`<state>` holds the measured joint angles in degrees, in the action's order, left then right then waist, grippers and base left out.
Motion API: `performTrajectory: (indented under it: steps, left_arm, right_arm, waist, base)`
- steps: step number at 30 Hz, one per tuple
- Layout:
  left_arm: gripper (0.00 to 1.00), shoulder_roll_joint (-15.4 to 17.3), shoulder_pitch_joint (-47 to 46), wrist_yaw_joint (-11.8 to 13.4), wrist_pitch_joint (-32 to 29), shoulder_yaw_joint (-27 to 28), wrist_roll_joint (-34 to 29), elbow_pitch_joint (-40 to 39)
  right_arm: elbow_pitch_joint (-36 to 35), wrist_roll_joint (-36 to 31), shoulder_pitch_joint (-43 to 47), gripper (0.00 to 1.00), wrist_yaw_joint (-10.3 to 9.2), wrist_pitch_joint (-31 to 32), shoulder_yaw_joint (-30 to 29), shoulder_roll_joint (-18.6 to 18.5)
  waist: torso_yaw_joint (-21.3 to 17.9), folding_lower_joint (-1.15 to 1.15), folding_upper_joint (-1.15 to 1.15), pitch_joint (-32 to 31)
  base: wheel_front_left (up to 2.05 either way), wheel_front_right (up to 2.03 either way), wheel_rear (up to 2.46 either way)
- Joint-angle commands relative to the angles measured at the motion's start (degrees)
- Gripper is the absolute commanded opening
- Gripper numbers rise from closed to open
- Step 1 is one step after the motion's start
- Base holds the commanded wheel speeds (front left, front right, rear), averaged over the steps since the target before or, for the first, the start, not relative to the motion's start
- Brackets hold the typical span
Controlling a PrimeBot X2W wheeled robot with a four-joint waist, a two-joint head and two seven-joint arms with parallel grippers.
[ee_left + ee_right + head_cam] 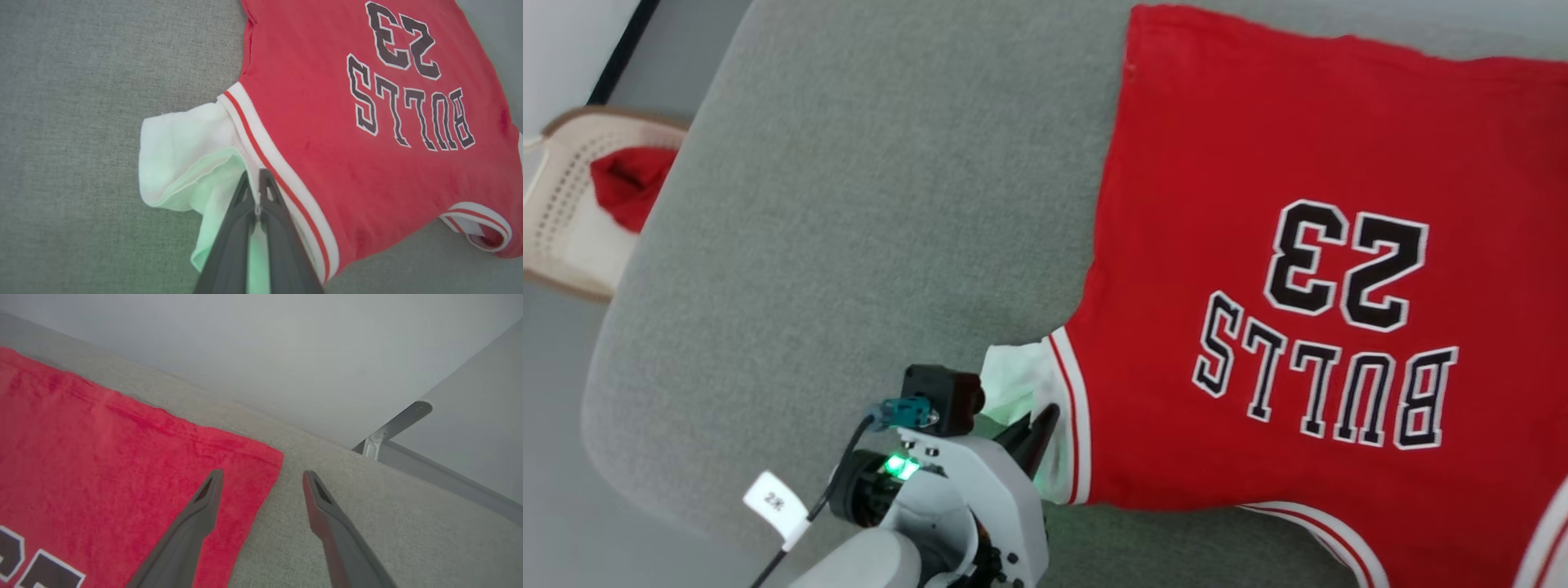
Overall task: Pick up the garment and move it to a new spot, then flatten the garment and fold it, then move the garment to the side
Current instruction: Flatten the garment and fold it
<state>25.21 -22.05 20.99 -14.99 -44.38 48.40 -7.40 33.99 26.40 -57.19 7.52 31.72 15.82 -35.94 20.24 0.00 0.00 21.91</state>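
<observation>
- Grey upholstered surface takes up most of the head view, with pale floor past its rounded left edge.
- The garment lies spread on the right part of this surface, print side up. Its "BULLS 23" lettering reads upside down from the robot's head.
- Its white sleeve sticks out from the red body on the robot's left side, rumpled and folded over itself.
- The left gripper is clenched on the sleeve cloth just beside the striped trim, a fold of white fabric pinched between its two dark fingers.
- The right gripper hangs spread wide at the garment's hem corner. One finger is over the red cloth, the other over bare grey fabric, and nothing is between them.
- A pale woven basket stands on the floor at far left, well apart from the garment, with a small red cloth in it.
</observation>
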Motion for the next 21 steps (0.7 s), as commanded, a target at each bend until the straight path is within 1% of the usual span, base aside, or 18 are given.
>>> performTrajectory:
  steps: [1, 5, 9, 13, 14, 21]
  left_arm:
    - [0.00, -0.84, -0.93, -0.58, 0.49, -0.14, -0.17, 0.43]
    - [0.00, -2.38, -2.27, -1.84, 0.77, -0.89, -0.14, 1.67]
    - [0.00, -3.87, -3.49, -2.96, 0.97, -1.70, -0.13, 2.78]
    - [0.00, -5.07, -4.13, -3.87, 1.31, -2.16, 0.16, 3.95]
    - [0.00, -5.07, -4.13, -3.87, 1.31, -2.16, 0.16, 3.95]
    - [0.00, -5.97, -4.54, -4.21, 1.92, -2.10, 0.49, 5.55]
  right_arm:
    - [2.53, 0.77, -2.00, 1.00, -0.06, 2.39, 0.77, 0.08]
    - [9.22, 1.94, -5.61, 1.00, -0.06, 7.89, 0.06, 0.30]
    - [15.15, -0.01, -8.69, 1.00, -0.05, 11.83, -1.21, 0.83]
    - [20.32, -2.02, -10.23, 1.00, -0.04, 14.45, -2.32, 2.32]
    - [20.32, -2.02, -10.23, 1.00, -0.04, 14.45, -2.32, 2.32]
    - [27.54, -5.98, -11.35, 1.00, 0.00, 20.16, -3.81, 4.61]
  waist:
    - [3.21, 0.00, 0.00, 3.39]
    - [5.01, 0.00, 0.00, 5.23]
    - [6.45, 0.00, 0.00, 6.88]
    - [7.31, 0.00, 0.00, 7.99]
    - [7.31, 0.00, 0.00, 7.99]
    - [7.77, 0.00, 0.00, 8.33]
  base:
    - [0.00, 0.00, 0.00]
    - [0.00, 0.00, 0.00]
    - [0.00, 0.00, 0.00]
    - [0.00, 0.00, 0.00]
    - [0.00, 0.00, 0.00]
    - [0.00, 0.00, 0.00]
